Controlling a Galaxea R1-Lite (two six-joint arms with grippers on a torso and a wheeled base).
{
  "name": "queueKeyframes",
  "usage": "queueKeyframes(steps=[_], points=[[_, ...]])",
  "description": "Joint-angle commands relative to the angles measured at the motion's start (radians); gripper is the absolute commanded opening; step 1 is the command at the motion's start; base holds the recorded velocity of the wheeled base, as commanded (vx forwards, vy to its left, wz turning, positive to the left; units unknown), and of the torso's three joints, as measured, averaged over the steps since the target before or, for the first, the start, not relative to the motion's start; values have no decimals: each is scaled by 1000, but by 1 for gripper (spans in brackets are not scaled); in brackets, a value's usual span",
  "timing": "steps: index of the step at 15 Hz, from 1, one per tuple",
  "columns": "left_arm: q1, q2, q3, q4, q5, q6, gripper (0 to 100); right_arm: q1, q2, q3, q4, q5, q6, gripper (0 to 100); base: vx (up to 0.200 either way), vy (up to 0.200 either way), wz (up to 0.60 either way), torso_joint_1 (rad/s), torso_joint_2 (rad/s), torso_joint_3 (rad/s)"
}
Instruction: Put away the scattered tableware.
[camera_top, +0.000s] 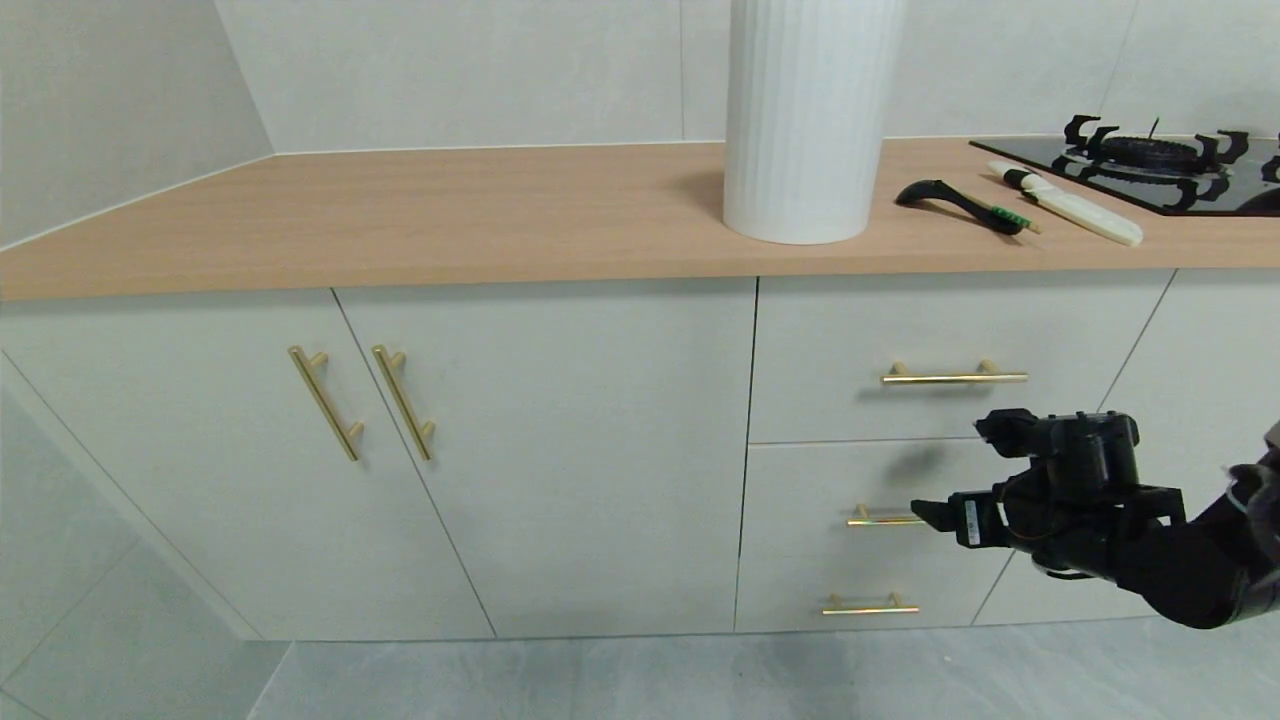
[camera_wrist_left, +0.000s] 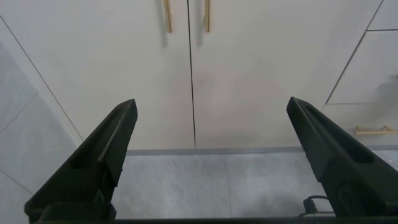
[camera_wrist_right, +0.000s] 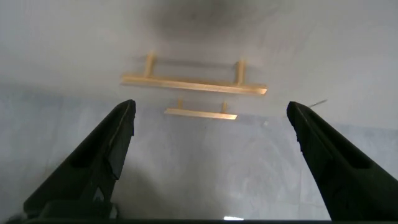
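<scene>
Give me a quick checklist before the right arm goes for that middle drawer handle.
1. Right gripper open: ok.
2. Middle drawer handle straight ahead of it: ok.
3. Handle between its fingers: not ok, not yet reached.
4. Left gripper open and empty: ok.
5. Black-handled utensil and white utensil lying on the countertop: ok.
6. Room inside the drawer: cannot tell, it is shut.

Black-and-green utensil (camera_top: 965, 207), white ribbed vase (camera_top: 805, 120)
</scene>
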Motion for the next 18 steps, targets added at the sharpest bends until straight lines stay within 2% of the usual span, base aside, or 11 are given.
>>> queueKeyframes(steps=[1, 5, 11, 18], points=[[0, 0, 0, -1, 0, 0, 100, 2, 128, -1, -91, -31, 1, 100, 0, 0, 0, 0, 0, 0], [0, 0, 0, 0, 0, 0, 100, 3, 226, -7, -265, -96, -1, 100, 0, 0, 0, 0, 0, 0], [0, 0, 0, -1, 0, 0, 100, 6, 339, -44, -415, -100, 1, 100, 0, 0, 0, 0, 0, 0], [0, 0, 0, 0, 0, 0, 100, 6, 407, -96, -426, -136, 22, 100, 0, 0, 0, 0, 0, 0]])
